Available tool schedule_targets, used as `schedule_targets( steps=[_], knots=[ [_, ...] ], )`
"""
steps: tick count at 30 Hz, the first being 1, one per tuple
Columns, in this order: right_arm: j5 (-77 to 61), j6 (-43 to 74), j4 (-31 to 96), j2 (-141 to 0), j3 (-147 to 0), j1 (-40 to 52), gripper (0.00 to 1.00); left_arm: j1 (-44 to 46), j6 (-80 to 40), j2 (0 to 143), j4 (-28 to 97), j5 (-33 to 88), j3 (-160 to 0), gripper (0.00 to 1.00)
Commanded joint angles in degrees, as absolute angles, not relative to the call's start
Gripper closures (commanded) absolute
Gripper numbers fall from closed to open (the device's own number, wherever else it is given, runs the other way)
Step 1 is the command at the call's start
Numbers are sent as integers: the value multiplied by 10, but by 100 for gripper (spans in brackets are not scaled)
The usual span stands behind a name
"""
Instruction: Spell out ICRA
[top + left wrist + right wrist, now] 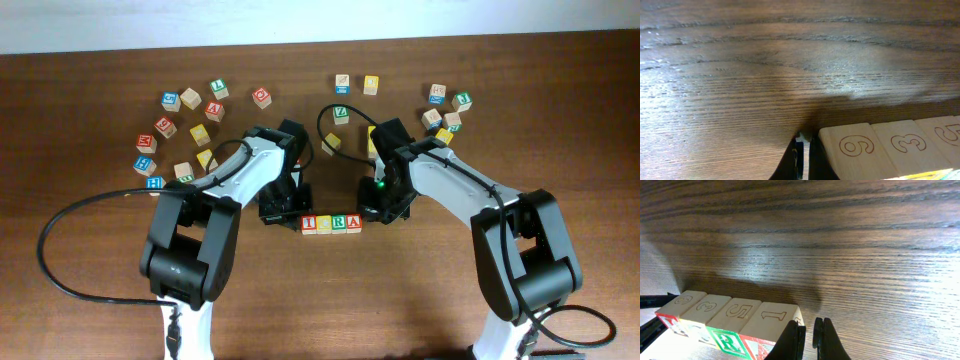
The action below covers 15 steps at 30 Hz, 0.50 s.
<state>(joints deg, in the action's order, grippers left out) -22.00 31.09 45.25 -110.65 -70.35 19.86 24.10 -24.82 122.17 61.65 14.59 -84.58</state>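
Observation:
Four cubes stand side by side in a row at the table's middle: red I [309,223], yellow C [324,223], green R [339,223] and red A [354,223]. My left gripper [284,214] rests at the row's left end, shut and empty. In the left wrist view its tips [802,156] lie against the end cube [850,150], whose back side shows a 9. My right gripper [379,213] sits at the row's right end, shut on nothing. In the right wrist view its tips [809,332] touch the A cube [767,325] beside the R cube [727,339].
Several loose letter cubes lie scattered at the back left [190,100] and back right [438,95], with a few more behind the arms [342,113]. A black cable [60,240] loops over the table at the left.

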Motion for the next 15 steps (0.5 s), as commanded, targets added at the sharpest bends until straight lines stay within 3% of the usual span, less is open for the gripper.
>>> schedule_targets(
  steps=[1,15],
  knots=[
    [-233,320,445,-1111,-705,199,96,246,-237,1226,603,152,-841,100],
    [-234,305,445,-1111,-705,199,96,238,-237,1226,617,138,-841,100]
  ],
)
